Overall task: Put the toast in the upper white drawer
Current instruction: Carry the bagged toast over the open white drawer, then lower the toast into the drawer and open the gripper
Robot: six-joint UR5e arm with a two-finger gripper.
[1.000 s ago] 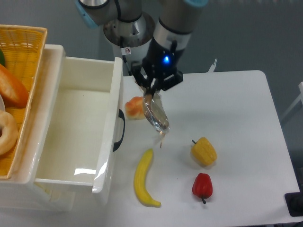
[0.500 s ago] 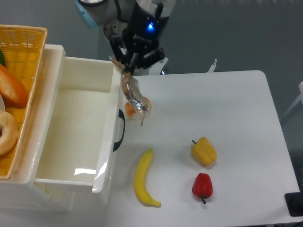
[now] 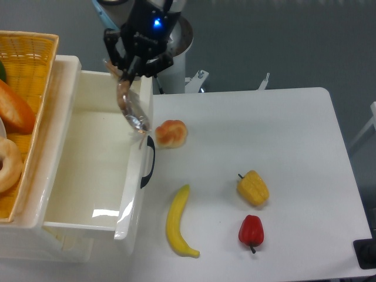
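My gripper [image 3: 126,74] is shut on the toast [image 3: 131,111], a brown slice in shiny clear wrap that hangs down from the fingers. The toast is in the air over the right part of the upper white drawer [image 3: 64,176], just inside its front wall by the dark handle [image 3: 148,160]. The drawer is pulled open and its inside shows bare white.
A round orange-pink bun [image 3: 171,133] lies just right of the drawer front. A banana [image 3: 178,221], a yellow pepper [image 3: 253,187] and a red pepper [image 3: 251,231] lie on the white table. A yellow woven basket [image 3: 26,64] with bread stands at the left.
The gripper has carried the toast leftward and back, from above the table near the bun to over the open drawer.
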